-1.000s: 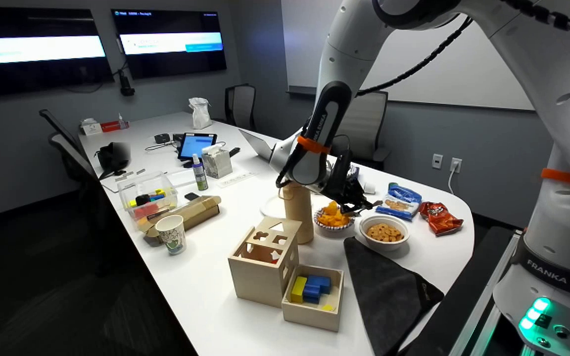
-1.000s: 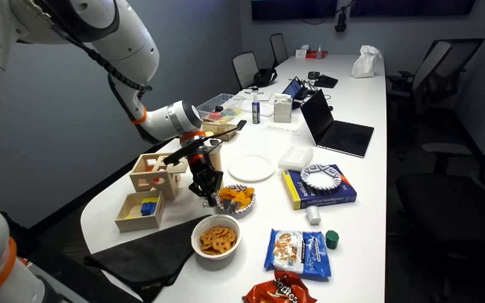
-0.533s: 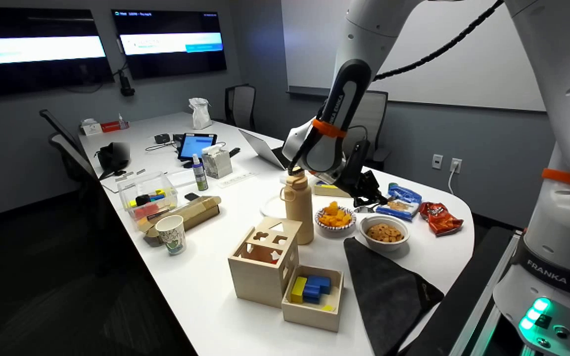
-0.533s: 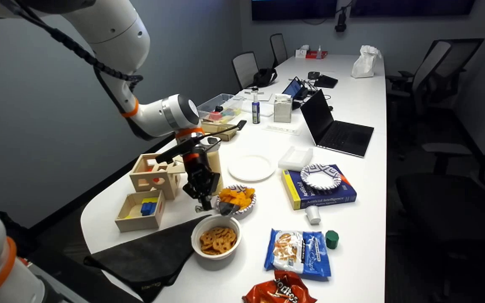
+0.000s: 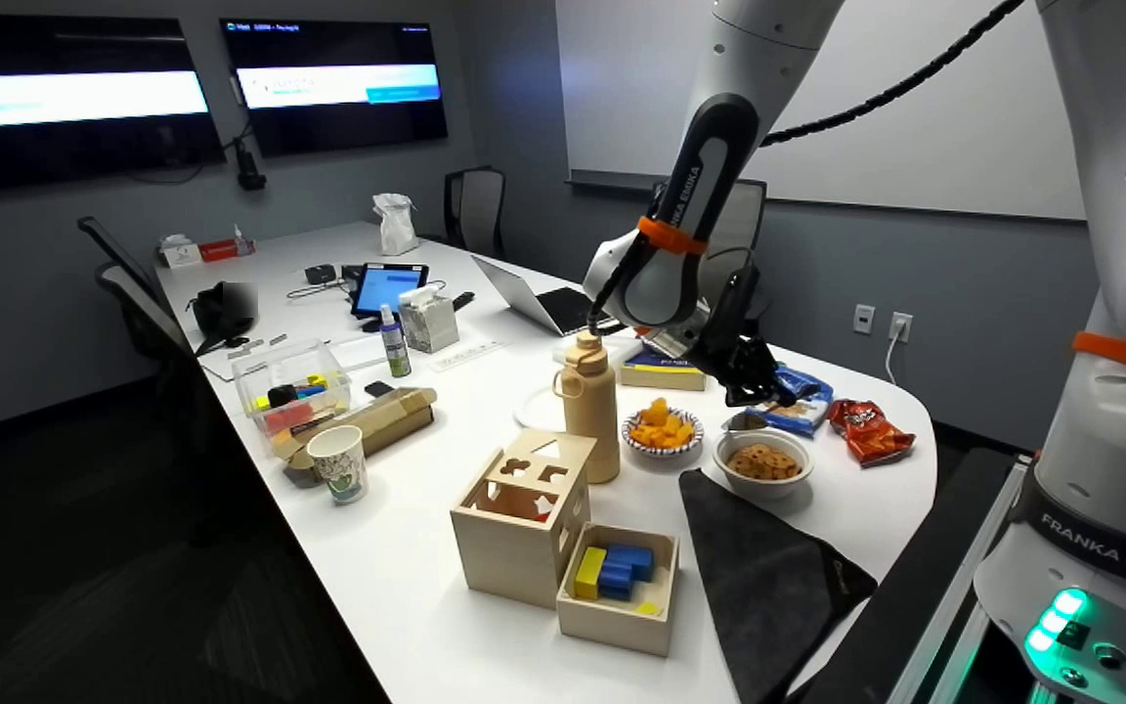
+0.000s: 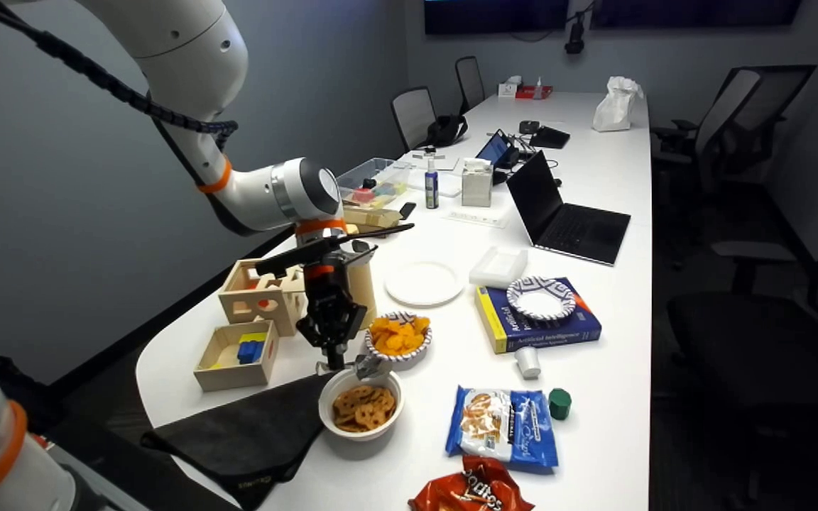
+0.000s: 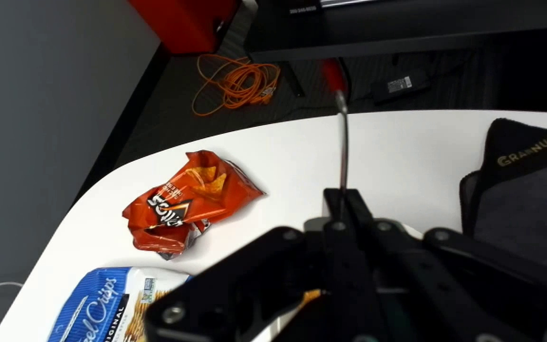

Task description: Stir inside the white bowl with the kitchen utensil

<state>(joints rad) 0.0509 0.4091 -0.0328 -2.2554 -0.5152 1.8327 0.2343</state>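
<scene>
Dim wall (image 6: 324, 85), bright tabletop (image 6: 455, 355), blurry wrist-view pincer (image 7: 343, 194).

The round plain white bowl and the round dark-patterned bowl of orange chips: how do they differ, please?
The round white bowl is plain; the round patterned bowl shows dark markings. The white bowl holds brown snack pieces, mostly below its rim; the patterned bowl holds orange chips, heaped above its rim. Both stand upright on the white table.

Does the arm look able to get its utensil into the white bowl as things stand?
Probably yes: the gripper holds the utensil with its head close to the rim of the white bowl, and nothing seems to cover the bowl. That rim may need clearing first.
</scene>
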